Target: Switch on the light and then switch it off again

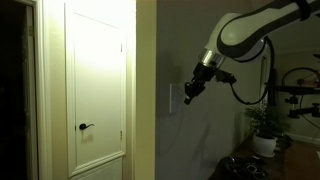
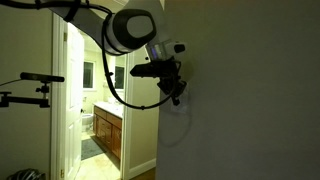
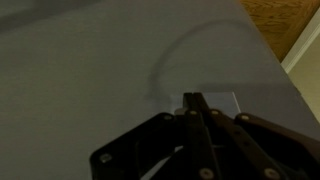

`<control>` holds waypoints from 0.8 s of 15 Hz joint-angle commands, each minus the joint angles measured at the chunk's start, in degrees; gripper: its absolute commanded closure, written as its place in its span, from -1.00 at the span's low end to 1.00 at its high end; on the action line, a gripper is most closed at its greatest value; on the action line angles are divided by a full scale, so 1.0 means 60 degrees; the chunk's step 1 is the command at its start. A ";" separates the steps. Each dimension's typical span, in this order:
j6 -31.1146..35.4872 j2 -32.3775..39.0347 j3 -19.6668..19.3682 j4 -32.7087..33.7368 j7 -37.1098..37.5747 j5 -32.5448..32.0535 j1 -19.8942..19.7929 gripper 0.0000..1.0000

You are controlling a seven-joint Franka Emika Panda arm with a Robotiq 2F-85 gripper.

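Observation:
The light switch is a small pale upright plate [image 1: 175,97] on the dim grey wall; it also shows in the wrist view [image 3: 226,102], partly behind my fingers. No lamp is in view. My gripper [image 1: 188,93] is shut, its fingers pressed together, with the tips at the plate. It shows in an exterior view [image 2: 177,95] against the wall, covering the switch there, and in the wrist view [image 3: 190,98] with its tips on the plate's left part.
A white door [image 1: 97,85] with a black handle [image 1: 86,127] stands left of the switch wall. A potted plant [image 1: 264,125] is at the lower right. An open doorway shows a bathroom cabinet [image 2: 108,133]. A camera stand [image 2: 35,78] is at the left.

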 commanded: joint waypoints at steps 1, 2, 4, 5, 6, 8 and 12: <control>0.0523 0.0188 -0.0001 0.0051 0.0224 0.0298 0.0006 0.93; 0.0630 0.0211 -0.0004 0.0055 0.0219 0.0362 0.0001 0.93; 0.0815 0.0239 -0.0006 0.0056 0.0253 0.0405 -0.0006 0.94; 0.0871 0.0245 -0.0006 0.0061 0.0270 0.0425 -0.0008 0.94; 0.0936 0.0242 -0.0007 0.0062 0.0275 0.0459 -0.0008 0.94; 0.1056 0.0250 -0.0004 0.0071 0.0278 0.0498 -0.0004 0.93; 0.1136 0.0355 0.0011 0.0139 0.0290 0.0658 0.0013 0.94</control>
